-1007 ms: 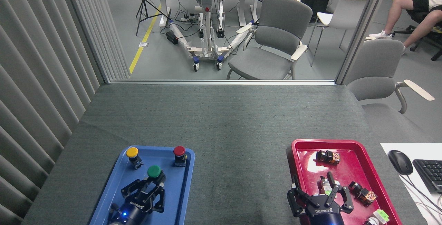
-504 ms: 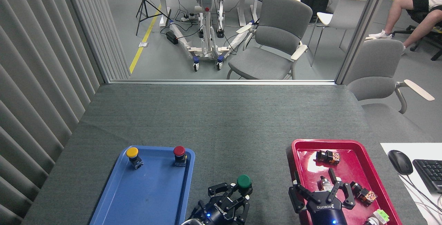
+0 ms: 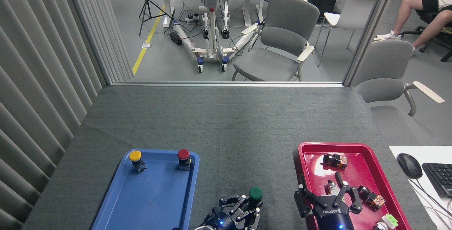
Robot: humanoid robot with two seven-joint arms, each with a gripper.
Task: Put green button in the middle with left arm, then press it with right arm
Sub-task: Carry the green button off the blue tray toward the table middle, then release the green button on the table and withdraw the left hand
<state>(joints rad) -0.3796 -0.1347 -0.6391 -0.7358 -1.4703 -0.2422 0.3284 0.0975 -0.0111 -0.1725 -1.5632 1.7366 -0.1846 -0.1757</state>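
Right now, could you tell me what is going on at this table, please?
The left gripper holds the green button over the bare cloth between the blue tray and the red tray. The right gripper hovers open over the red tray, not yet pressing. Yellow and red buttons stand in the blue tray.

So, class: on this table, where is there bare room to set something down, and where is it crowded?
Free: the whole far half of the grey cloth, and most of the blue tray floor. Crowded: the red tray, full of small parts, and the near strip between trays, taken by the left gripper and green button.
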